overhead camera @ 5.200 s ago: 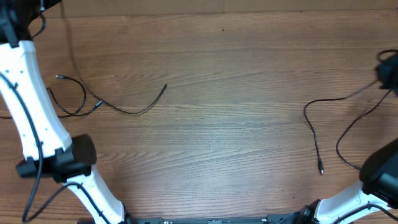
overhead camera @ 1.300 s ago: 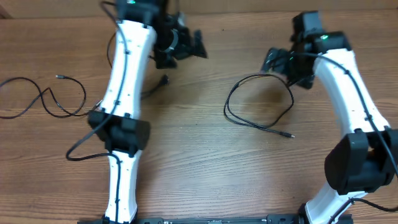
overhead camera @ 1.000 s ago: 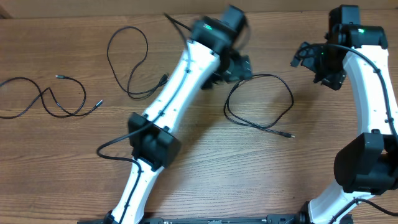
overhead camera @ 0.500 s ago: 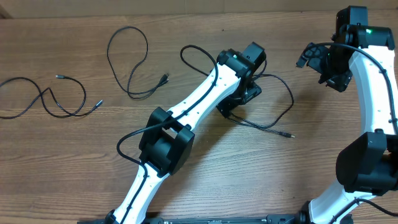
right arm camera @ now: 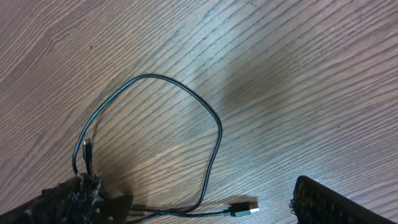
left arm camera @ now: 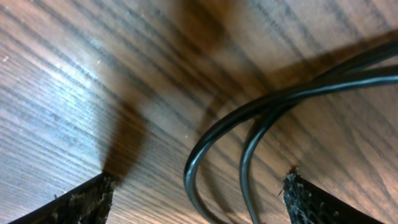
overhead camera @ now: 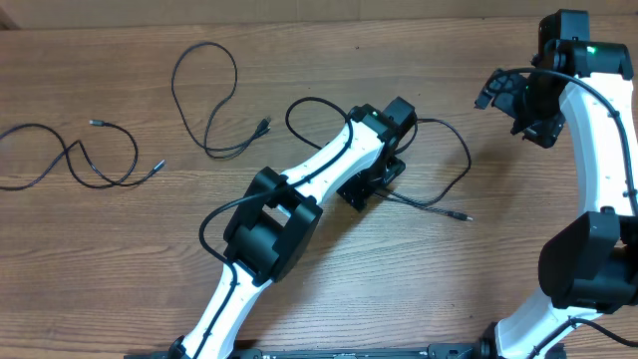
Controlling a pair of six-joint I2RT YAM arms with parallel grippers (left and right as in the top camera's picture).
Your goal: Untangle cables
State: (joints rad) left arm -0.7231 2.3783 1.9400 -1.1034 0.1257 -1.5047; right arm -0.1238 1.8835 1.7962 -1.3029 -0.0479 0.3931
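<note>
Three thin black cables lie apart on the wooden table. One makes a loop at the centre right (overhead camera: pixel 429 206), ending in a small plug (overhead camera: pixel 465 216). My left gripper (overhead camera: pixel 364 189) is down on the loop's left end. In the left wrist view two strands of that cable (left arm camera: pixel 249 112) pass between the open fingertips (left arm camera: pixel 81 199), touching neither. My right gripper (overhead camera: pixel 508 95) hangs open above the table at the right. It looks down on the same loop (right arm camera: pixel 214 124) and its plug (right arm camera: pixel 245 207).
A second cable curls at the back left, its plug (overhead camera: pixel 263 126) pointing toward the centre. A third cable (overhead camera: pixel 76 148) lies crossed over itself at the far left. The left arm (overhead camera: pixel 269 224) stretches diagonally from the front edge to the centre.
My left arm swung from the back left to the centre and came down over the loop's left end, its jaws now open. My right gripper came in from the right edge and stopped.
</note>
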